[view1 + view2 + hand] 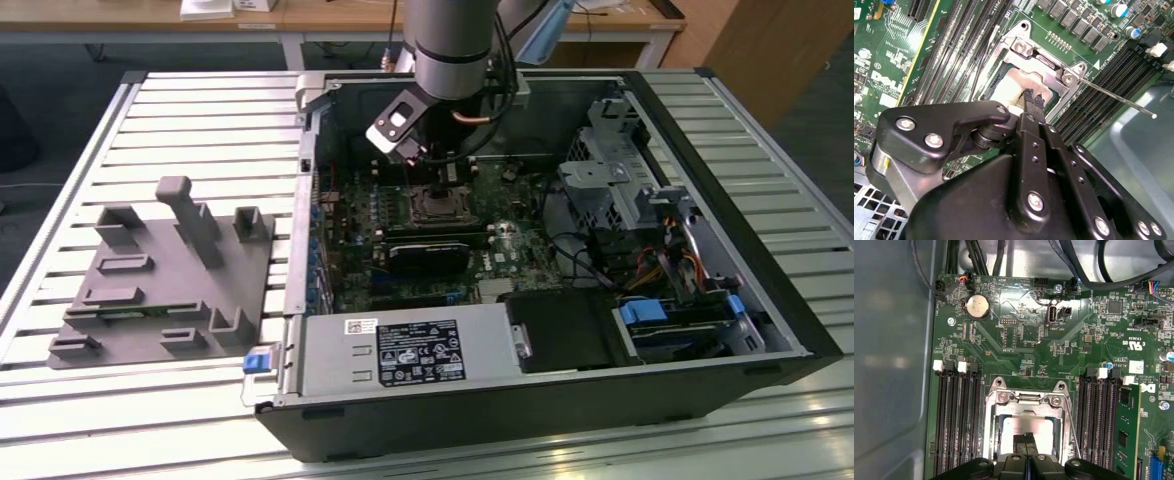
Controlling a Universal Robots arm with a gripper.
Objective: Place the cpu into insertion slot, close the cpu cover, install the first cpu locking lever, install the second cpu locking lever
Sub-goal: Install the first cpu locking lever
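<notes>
the gripper (1033, 99), fingers shut together and holding nothing visible, has its tips at the cpu (1014, 82), which sits in the insertion slot (434, 207) framed by the cpu cover (993, 420). both locking levers stand unlatched. risk: excess downward pressure could skew the cpu.

The case (534, 420) lies open on the surface (200, 110), with a rack (147, 290) beside it at the exterior view's left. Inside, the slot (437, 205) sits mid-board (1019, 340), with memory slots (956, 420) on both sides. The cover (991, 425) lies over it, and the cpu (1024, 426) sits in the cover's window. The pincer (1033, 97) is right over the cpu.
</notes>
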